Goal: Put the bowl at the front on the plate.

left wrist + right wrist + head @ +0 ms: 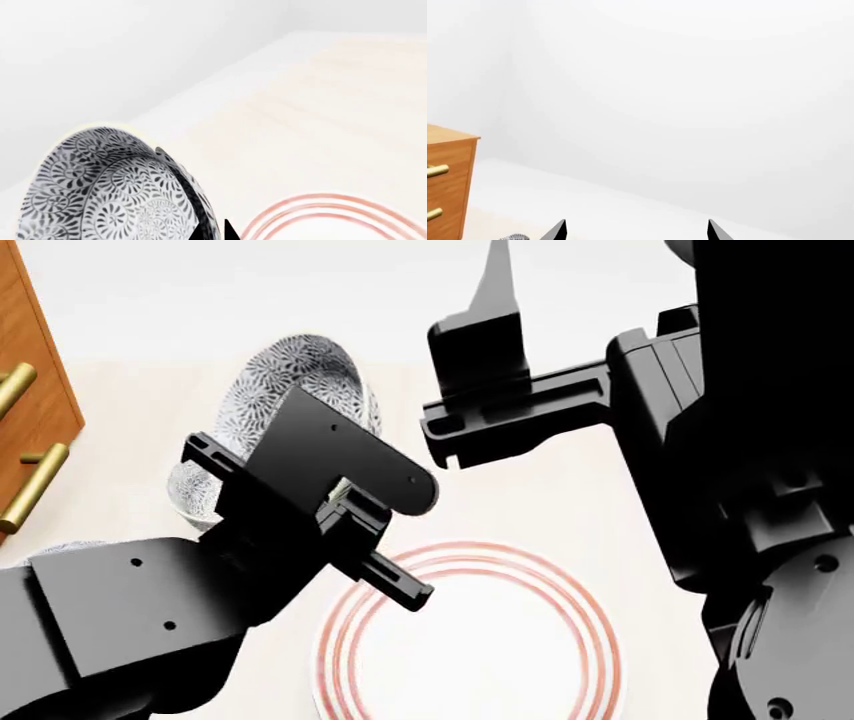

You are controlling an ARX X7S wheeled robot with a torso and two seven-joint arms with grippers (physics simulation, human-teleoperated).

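My left gripper (215, 233) is shut on the rim of the bowl (107, 190), white with dense grey-blue flowers. In the head view the bowl (287, 390) hangs tilted on its edge above the table, just beyond the left side of the plate (467, 650). The plate is white with thin red rings, and its rim (333, 212) lies close beside the gripped bowl edge. My right gripper (636, 232) is raised high over the table's far side, open, with nothing between its fingers.
A wooden cabinet (27, 390) with brass handles (34, 485) stands at the left edge. A patch of another patterned bowl (67, 546) shows behind my left arm. The pale table (320, 115) ends at a white wall.
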